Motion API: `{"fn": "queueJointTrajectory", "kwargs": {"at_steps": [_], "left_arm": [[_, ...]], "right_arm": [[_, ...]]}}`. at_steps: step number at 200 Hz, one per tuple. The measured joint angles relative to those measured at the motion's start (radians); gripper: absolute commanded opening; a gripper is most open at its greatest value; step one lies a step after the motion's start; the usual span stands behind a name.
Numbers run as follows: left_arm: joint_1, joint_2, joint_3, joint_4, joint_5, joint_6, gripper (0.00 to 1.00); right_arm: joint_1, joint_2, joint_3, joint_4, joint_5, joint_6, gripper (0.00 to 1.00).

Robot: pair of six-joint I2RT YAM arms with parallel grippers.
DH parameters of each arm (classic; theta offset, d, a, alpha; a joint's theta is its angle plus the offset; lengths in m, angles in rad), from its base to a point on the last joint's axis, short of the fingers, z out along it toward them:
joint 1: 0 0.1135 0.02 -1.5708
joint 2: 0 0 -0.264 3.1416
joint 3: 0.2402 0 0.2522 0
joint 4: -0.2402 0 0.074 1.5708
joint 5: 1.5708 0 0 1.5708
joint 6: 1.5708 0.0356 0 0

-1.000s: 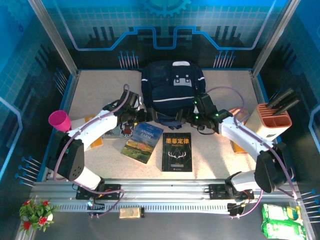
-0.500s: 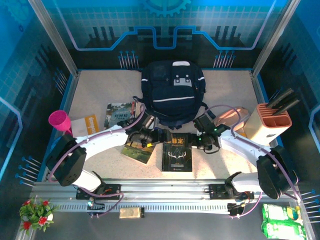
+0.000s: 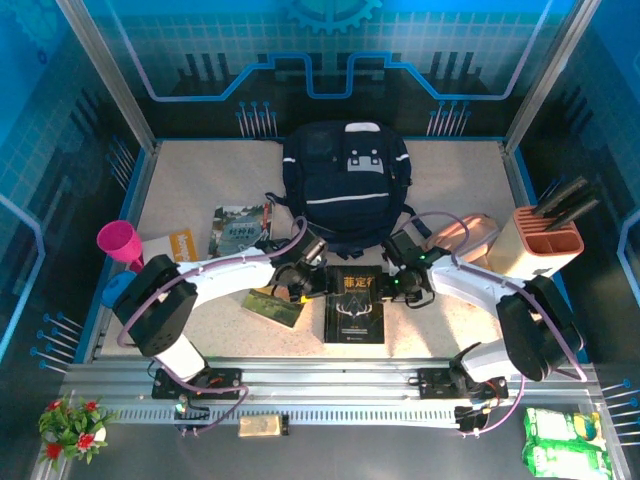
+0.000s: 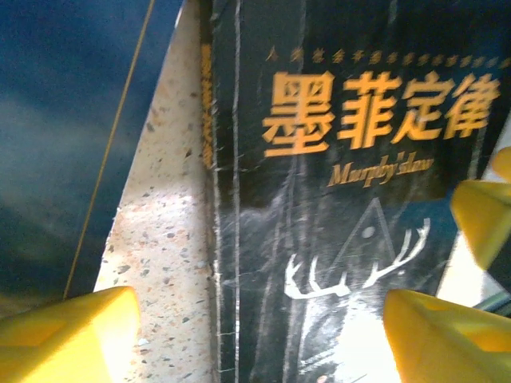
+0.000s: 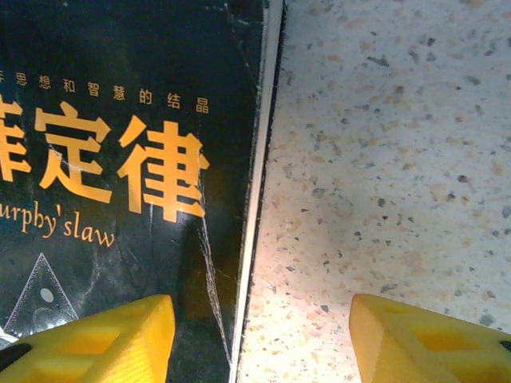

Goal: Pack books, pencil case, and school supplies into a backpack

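The black antler book [image 3: 355, 310] lies flat in front of the navy backpack [image 3: 345, 185]. My left gripper [image 3: 316, 284] is open low over its left spine edge; in the left wrist view the gripper [image 4: 255, 339] straddles the spine of the book [image 4: 335, 199]. My right gripper [image 3: 393, 285] is open at its right edge, one finger over the cover [image 5: 104, 120] and one over the table [image 5: 383, 159]. The Animal Farm book [image 3: 270, 305] lies partly under my left arm. The white-red book [image 3: 238, 230], the orange-yellow piece [image 3: 182, 245] and the pencil case [image 3: 470, 232] lie on the table.
A magenta cup [image 3: 120, 242] stands at the left edge with a small blue piece [image 3: 116, 290] below it. The beige block holder [image 3: 545, 245] with black handles stands at the right. The backpack's black straps reach toward both grippers.
Both grippers have come down from the backpack's front to the black book. In the last half second the left closed in on its left edge, the right shifted slightly left.
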State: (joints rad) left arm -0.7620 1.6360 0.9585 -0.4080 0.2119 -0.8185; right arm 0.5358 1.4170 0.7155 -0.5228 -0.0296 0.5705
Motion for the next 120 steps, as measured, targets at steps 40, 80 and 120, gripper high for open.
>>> {"fn": "queueJointTrajectory", "kwargs": {"at_steps": [40, 80, 120], "left_arm": [[-0.034, 0.031, 0.000, 0.002, -0.016, -0.030, 0.69], [-0.038, 0.041, 0.000, 0.005, -0.016, -0.049, 0.60], [-0.039, 0.076, 0.000, 0.034, -0.012, -0.052, 0.50]], "right_arm": [[0.000, 0.013, 0.019, 0.000, -0.005, -0.030, 0.59], [-0.019, 0.040, 0.042, -0.004, -0.005, -0.049, 0.58], [-0.035, 0.087, 0.079, -0.038, -0.008, -0.068, 0.56]]}}
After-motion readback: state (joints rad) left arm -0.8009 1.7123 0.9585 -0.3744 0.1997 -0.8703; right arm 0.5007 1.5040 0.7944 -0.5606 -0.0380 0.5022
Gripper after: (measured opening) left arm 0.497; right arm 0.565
